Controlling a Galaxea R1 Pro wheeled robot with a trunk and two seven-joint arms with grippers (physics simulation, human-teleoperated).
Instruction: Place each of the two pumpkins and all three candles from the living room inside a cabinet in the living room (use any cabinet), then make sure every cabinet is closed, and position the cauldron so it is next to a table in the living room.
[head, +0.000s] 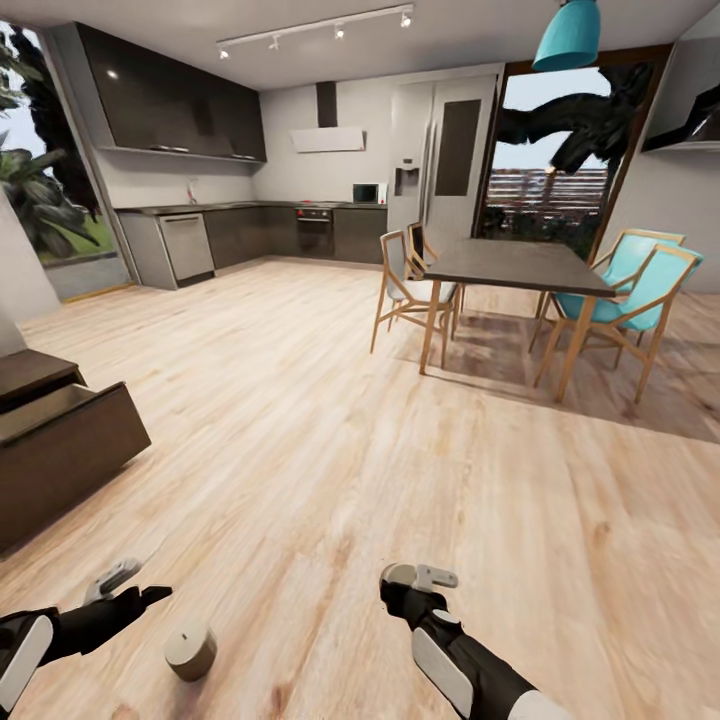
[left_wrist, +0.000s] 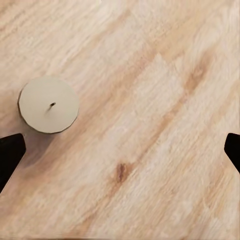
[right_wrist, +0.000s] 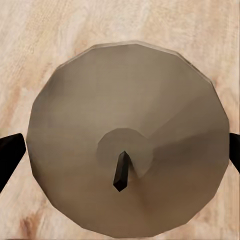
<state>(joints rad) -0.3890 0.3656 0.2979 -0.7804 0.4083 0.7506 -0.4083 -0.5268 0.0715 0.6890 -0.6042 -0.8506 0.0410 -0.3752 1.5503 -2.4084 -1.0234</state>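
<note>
A stubby beige candle (head: 190, 650) stands upright on the wood floor, just right of my left gripper (head: 140, 585). In the left wrist view that candle (left_wrist: 48, 105) sits by one fingertip, outside the wide-open left gripper (left_wrist: 120, 150). My right gripper (head: 420, 578) hovers low over the floor. In the right wrist view a second candle (right_wrist: 125, 100) with a dark wick spans the gap between the right gripper (right_wrist: 120, 155) fingers, touching both. The dark-brown cabinet (head: 60, 440) stands at the left with a drawer pulled out. The pumpkins, cauldron and living-room table are out of view.
A dark dining table (head: 515, 265) with wooden and teal chairs (head: 630, 290) stands ahead to the right. The grey kitchen units (head: 250, 230) line the far wall. Bare wood floor (head: 330, 420) stretches between me and them.
</note>
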